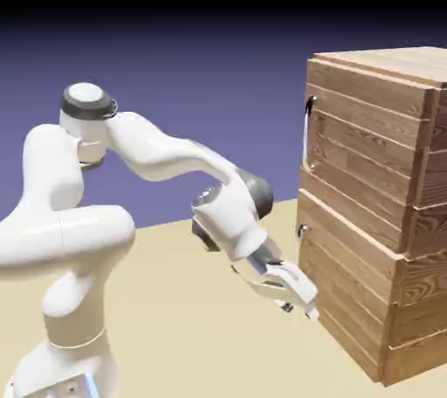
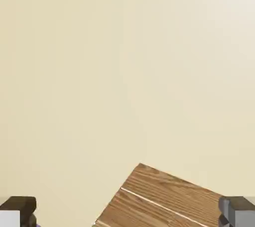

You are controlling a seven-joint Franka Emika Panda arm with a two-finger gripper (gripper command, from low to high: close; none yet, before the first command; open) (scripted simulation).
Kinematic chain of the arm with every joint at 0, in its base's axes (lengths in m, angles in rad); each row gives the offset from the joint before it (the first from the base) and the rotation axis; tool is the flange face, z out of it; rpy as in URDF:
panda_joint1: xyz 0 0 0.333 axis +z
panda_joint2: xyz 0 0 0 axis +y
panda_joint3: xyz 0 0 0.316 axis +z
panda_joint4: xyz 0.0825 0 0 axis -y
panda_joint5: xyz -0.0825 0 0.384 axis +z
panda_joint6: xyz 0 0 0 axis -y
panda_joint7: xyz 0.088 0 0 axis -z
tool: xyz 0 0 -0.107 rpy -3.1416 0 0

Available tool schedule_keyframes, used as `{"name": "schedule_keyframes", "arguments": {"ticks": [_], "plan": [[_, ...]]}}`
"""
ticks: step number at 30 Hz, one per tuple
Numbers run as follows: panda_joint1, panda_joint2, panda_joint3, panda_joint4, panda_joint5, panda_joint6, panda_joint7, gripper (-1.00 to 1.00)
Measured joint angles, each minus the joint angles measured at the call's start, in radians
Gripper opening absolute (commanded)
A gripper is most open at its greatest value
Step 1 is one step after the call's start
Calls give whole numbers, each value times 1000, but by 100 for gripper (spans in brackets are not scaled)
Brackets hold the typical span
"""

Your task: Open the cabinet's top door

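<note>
From the exterior view I get most of the cabinet (image 1: 354, 291), at 3 o'clock in the picture, with its top door (image 1: 362, 134) at 2 o'clock, closed. The door's long silver handle (image 1: 306, 134) stands upright at 12 o'clock from my fingers (image 1: 300, 309), well above them; the lower panel's short handle (image 1: 302, 230) lies at 12 o'clock too, but nearer.

My hand view gives me neither handle. It shows mostly the pale tabletop (image 2: 124, 81), with a corner of brown planks (image 2: 167, 196) between 5 and 6 o'clock, pale lines running across the wood. I cannot tell from that view which part of the cabinet this is.

I have my fingers spread wide open, one tip between 7 and 8 o'clock in the hand view, the other between 4 and 5. I hold nothing between them. The second tip overlaps the edge of the wood in that picture; I cannot tell whether it touches.
</note>
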State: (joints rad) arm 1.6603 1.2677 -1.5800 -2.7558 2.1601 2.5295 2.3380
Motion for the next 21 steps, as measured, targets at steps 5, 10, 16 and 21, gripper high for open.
{"name": "schedule_keyframes", "arguments": {"ticks": [5,10,16,21], "plan": [[163,181,-156,5,213,-50,157,0],[325,362,-312,11,426,-100,315,0],[203,362,-303,131,508,-128,323,0],[217,360,-324,81,522,-217,290,-100]]}}
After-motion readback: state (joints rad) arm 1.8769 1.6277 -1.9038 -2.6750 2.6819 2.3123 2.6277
